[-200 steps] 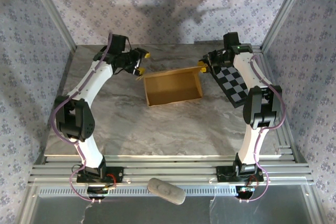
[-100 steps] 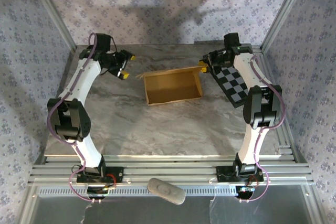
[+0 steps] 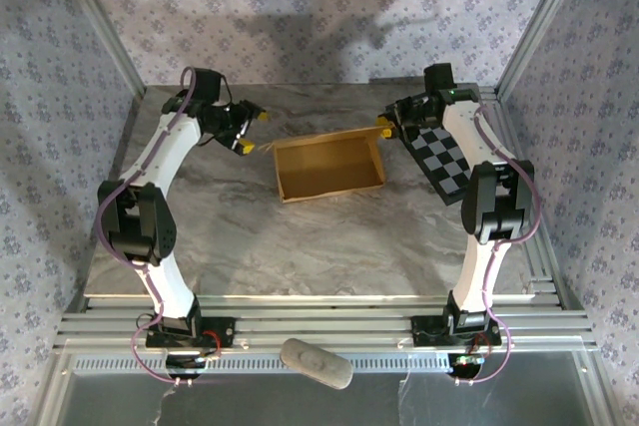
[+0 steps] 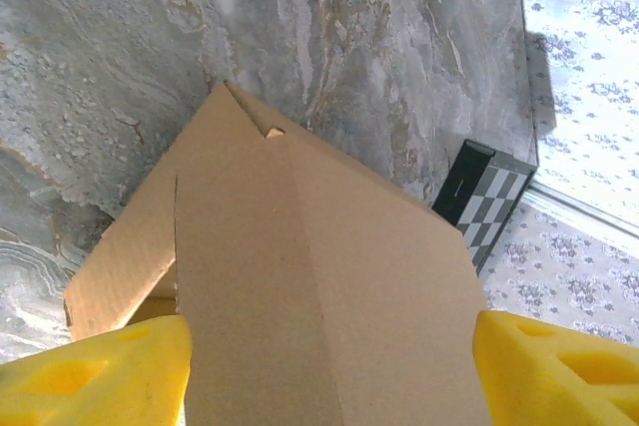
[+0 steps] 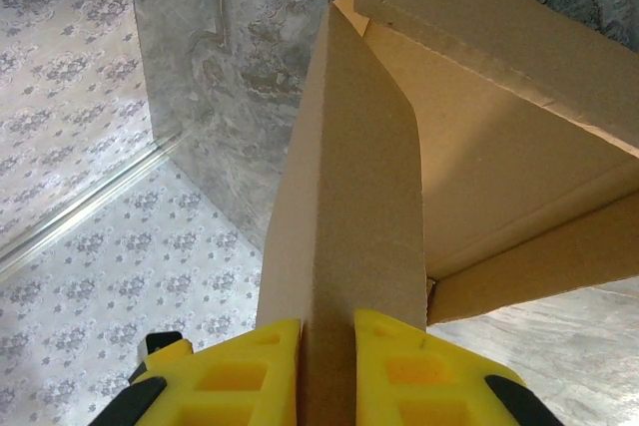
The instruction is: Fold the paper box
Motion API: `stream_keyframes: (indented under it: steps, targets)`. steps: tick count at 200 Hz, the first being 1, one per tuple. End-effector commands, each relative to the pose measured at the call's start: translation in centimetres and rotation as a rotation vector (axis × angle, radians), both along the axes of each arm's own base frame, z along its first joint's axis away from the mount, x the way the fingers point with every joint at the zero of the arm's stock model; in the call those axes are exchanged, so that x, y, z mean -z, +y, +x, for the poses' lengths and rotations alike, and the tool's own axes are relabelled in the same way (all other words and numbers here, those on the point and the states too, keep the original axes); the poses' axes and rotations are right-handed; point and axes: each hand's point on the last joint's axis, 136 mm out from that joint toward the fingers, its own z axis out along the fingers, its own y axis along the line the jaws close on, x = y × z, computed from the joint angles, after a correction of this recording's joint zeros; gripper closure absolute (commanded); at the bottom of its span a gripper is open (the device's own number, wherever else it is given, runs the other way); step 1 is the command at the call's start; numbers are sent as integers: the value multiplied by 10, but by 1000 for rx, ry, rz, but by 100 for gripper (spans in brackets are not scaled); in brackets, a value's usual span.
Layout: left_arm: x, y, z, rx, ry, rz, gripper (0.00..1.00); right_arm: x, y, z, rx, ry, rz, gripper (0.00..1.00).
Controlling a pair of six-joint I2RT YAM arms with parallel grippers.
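A grey marbled counter [image 3: 230,236] inside flower-papered walls carries the box [image 3: 329,169], lying open side up with its low walls partly raised. At the box's far right corner the right end effector [image 3: 382,128] is clenched on the box's far flap [image 5: 349,177], pinching its thin edge between both pads so the flap stands upright. Just off the box's far left corner the left end effector [image 3: 252,132] is released, its yellow fingers [image 4: 95,376] spread wide and lined up on the far wall; I cannot tell whether they touch the cardboard. A checkered panel [image 3: 444,162] lies right of the box.

The step in hand looks like taking hold of the far wall's left end so both hands hold that wall. To do it well, the left jaws should slide over the wall's top edge squarely, close near the crease rather than at the corner, and turn the wall about that crease. The right grip should hold firm, since the light box would likely skid or twist if pushed from one side.
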Motion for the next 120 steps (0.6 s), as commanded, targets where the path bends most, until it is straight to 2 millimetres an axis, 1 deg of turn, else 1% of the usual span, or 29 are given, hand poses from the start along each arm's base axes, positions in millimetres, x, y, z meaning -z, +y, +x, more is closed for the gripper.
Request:
stream_keyframes:
  steps: [1, 28, 61, 86, 112, 120]
  targets:
    - [-5, -16, -4, 7, -15, -54, 26, 0, 5, 5, 11, 6, 21, 100]
    - [1, -22, -2, -17, -6, -83, 27, 2, 8, 6, 16, 13, 28, 100]
    - [1, -29, 5, -49, -14, -117, 27, 1, 10, 6, 14, 12, 31, 100]
    - [2, -40, 10, -60, -15, -149, 27, 0, 12, 5, 11, 13, 33, 100]
    - [1, -50, 16, -62, -26, -170, 30, 1, 12, 4, 9, 12, 34, 100]
    - [0, -51, 17, -65, -27, -175, 33, 2, 13, 4, 8, 14, 35, 100]
